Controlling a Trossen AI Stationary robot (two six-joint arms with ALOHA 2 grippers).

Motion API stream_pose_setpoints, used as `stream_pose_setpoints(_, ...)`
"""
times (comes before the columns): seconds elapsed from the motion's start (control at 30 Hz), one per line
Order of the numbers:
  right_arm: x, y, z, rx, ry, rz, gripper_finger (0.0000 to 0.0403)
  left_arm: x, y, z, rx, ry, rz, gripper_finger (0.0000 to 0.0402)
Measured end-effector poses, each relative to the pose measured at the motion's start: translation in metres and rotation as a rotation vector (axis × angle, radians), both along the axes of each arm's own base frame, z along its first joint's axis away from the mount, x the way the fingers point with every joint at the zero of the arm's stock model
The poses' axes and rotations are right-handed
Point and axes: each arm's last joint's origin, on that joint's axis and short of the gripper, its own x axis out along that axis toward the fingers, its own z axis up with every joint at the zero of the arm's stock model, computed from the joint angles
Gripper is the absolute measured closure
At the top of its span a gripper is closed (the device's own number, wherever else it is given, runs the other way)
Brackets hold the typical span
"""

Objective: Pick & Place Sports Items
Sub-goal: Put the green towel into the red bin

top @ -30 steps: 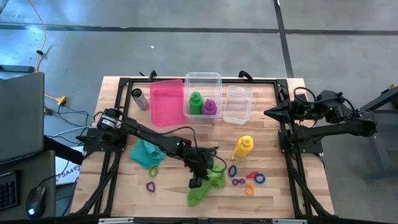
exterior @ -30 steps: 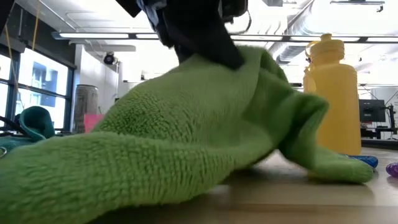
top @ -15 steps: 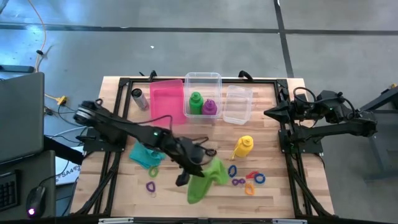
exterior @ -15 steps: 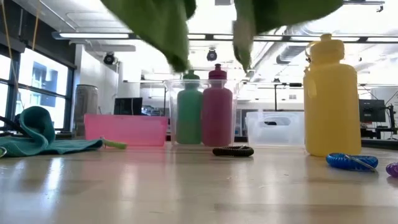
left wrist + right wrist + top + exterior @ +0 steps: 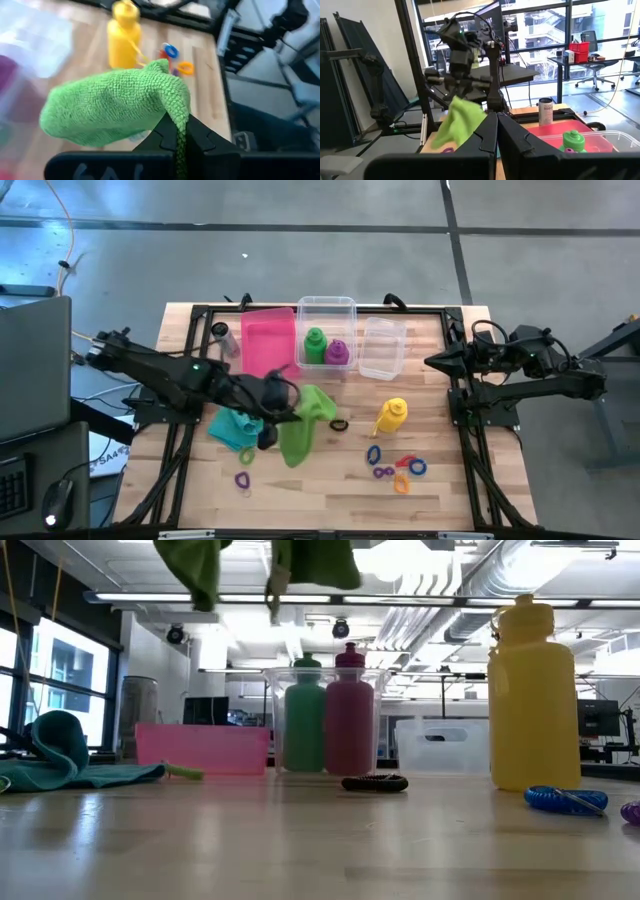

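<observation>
My left gripper [image 5: 292, 408] is raised over the table's middle, shut on the lime green cloth [image 5: 303, 425], which hangs in the air; its lower ends [image 5: 200, 565] show at the top of the low view. The teal cloth [image 5: 235, 428] lies on the table at the left. The yellow bottle [image 5: 392, 416] stands right of centre. The green bottle [image 5: 315, 345] and purple bottle [image 5: 338, 352] stand in the clear bin [image 5: 326, 307]. Coloured rings [image 5: 383, 471] lie near the front. My right gripper [image 5: 432, 362] waits shut at the right edge. My left gripper pinches a fold of the lime green cloth [image 5: 179, 117] between its two fingers [image 5: 165, 134], at one end of the bunched cloth. The fingers slant downward toward the table's right side. The cloth is lifted clear of the table and hangs slack below and ahead of the fingers.
A pink bin [image 5: 268, 345] and a second clear bin [image 5: 382, 348] flank the clear bin at the back. A grey cylinder [image 5: 222, 338] stands at the back left. A black ring [image 5: 339, 424] lies by the hanging cloth. More rings [image 5: 243, 479] lie front left.
My left gripper has risen and drawn back from the table's near edge toward the far left, tipping up from steeply downward. It stays shut on the lime green cloth, which has gone from lying heaped on the table to hanging clear above it.
</observation>
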Motion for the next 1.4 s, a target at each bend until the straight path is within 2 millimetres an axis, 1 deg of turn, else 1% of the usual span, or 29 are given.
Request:
stream_pose_setpoints(0.07,0.0,0.0,0.0,0.0,0.0,0.0,0.0403,-0.008,0.006,0.004,0.026,-0.005,0.052,0.04)
stream_pose_setpoints(0.23,0.0,0.0,0.0,-0.001,0.0,0.0,0.0403,-0.018,0.025,0.011,0.151,-0.028,0.227,0.04)
stream_pose_setpoints(0.37,0.0,0.0,0.0,-0.001,0.0,0.0,0.0403,-0.022,0.043,0.01,0.229,0.0,0.358,0.0401)
stream_pose_setpoints(0.67,0.0,0.0,0.0,-0.003,0.003,-0.001,0.0403,-0.028,0.086,0.012,0.284,0.047,0.513,0.0401)
stream_pose_setpoints(0.87,0.0,0.0,0.0,-0.003,0.002,-0.004,0.0403,-0.033,0.115,0.012,0.382,0.09,0.69,0.0401)
stream_pose_setpoints(1.13,0.0,0.0,0.0,-0.003,0.001,-0.004,0.0403,-0.04,0.157,0.001,0.373,0.223,0.834,0.0401)
stream_pose_setpoints(1.27,0.0,-0.001,0.0,-0.003,0.0,-0.017,0.0403,-0.036,0.174,-0.007,0.337,0.269,0.852,0.0401)
stream_pose_setpoints(1.4,0.0,-0.001,0.0,-0.001,0.0,-0.039,0.0403,-0.025,0.188,-0.02,0.318,0.328,0.89,0.0401)
